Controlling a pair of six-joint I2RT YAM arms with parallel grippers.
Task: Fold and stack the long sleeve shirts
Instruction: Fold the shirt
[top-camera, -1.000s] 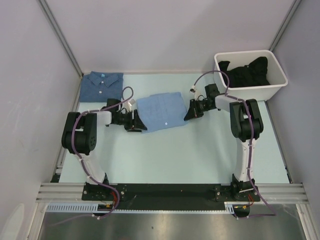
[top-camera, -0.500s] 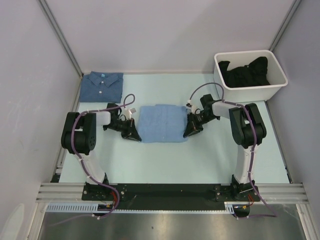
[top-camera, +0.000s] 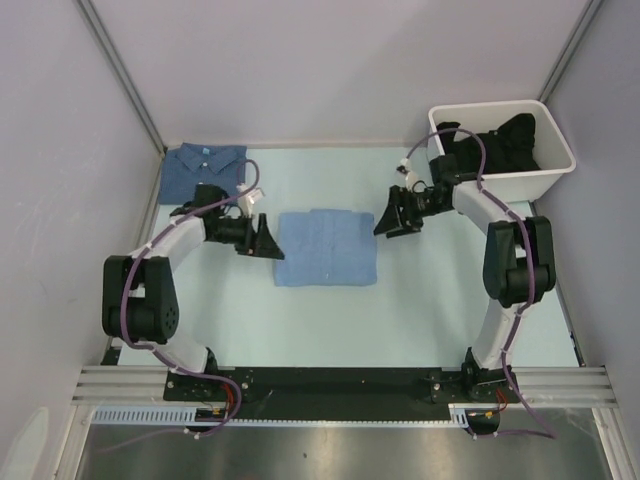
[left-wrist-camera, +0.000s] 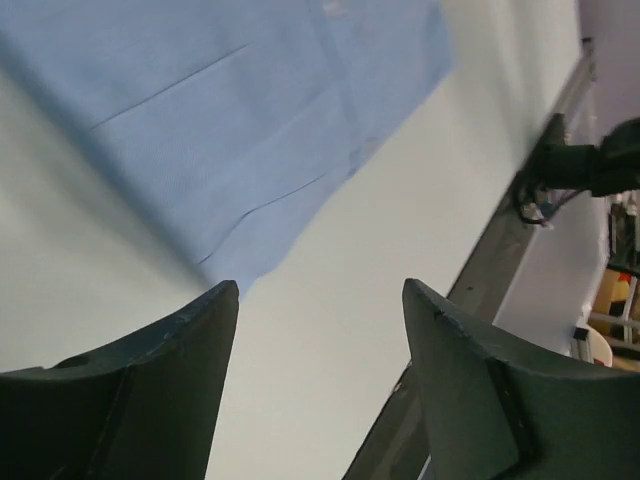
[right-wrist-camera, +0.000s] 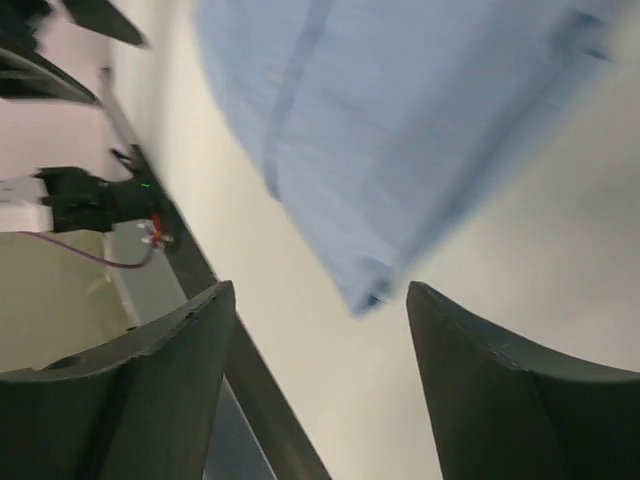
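The left gripper (top-camera: 266, 238) stands with its jaws spread wide and empty, just left of the folded light sky-blue shirt (top-camera: 326, 247), which lies flat at the middle of the table (top-camera: 420, 300). The right gripper (top-camera: 388, 214), likewise spread and empty, hangs near that shirt's far right corner. The folded denim-blue shirt (top-camera: 205, 172) lies in the far left corner, well apart.
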